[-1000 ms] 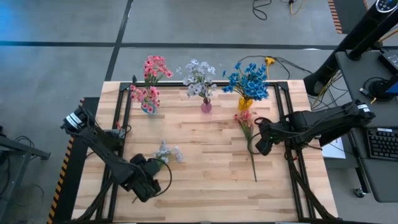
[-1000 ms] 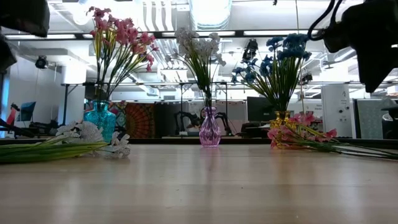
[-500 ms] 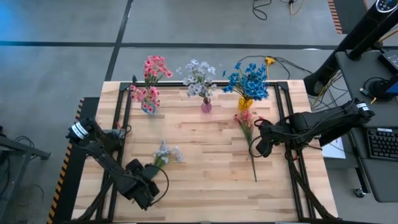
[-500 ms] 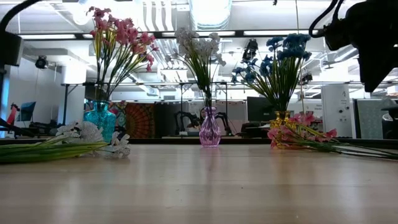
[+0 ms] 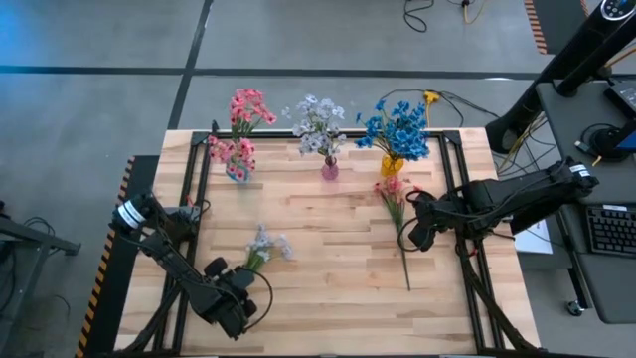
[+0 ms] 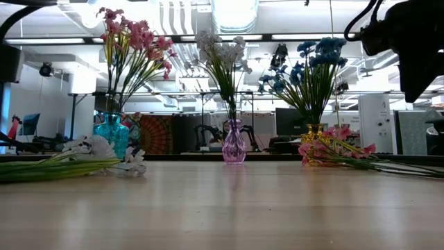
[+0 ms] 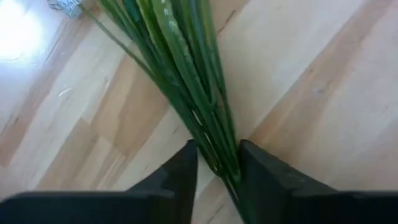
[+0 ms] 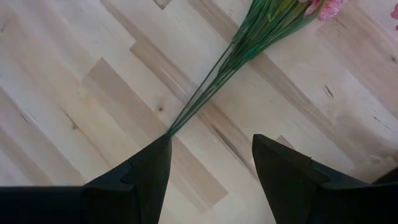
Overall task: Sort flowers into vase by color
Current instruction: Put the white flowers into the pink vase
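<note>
A lavender-white flower spray [image 5: 266, 243] lies flat on the table's near left, seen in the low view as white blossoms [image 6: 94, 149]. My left gripper [image 5: 235, 288] is shut on its green stems. A pink spray [image 5: 396, 197] lies on the right side, its stem running toward the near edge. My right gripper [image 8: 211, 180] hovers part open well above the table, beside the middle of that stem, and touches nothing. At the far edge stand a teal vase [image 5: 238, 172] with pink flowers, a pink vase [image 5: 329, 170] with white flowers and a yellow vase [image 5: 392, 165] with blue flowers. My left gripper pinches the bundle of green stems [image 7: 219, 163] between its two fingers [image 7: 186, 171], toward the bare end away from the blossoms. The fingers come from above and lie across the stems. The spray lies on the table.
Black metal rails [image 5: 195, 169] run along the table's left and right sides. Bare wood lies in the middle between the two sprays. Cables and a desk with a keyboard [image 5: 608, 229] stand off the right edge.
My left arm's elbow has swung toward the near edge, while its gripper has stayed over the stem ends of the lavender-white spray. The spray and the pink spray lie where they were.
</note>
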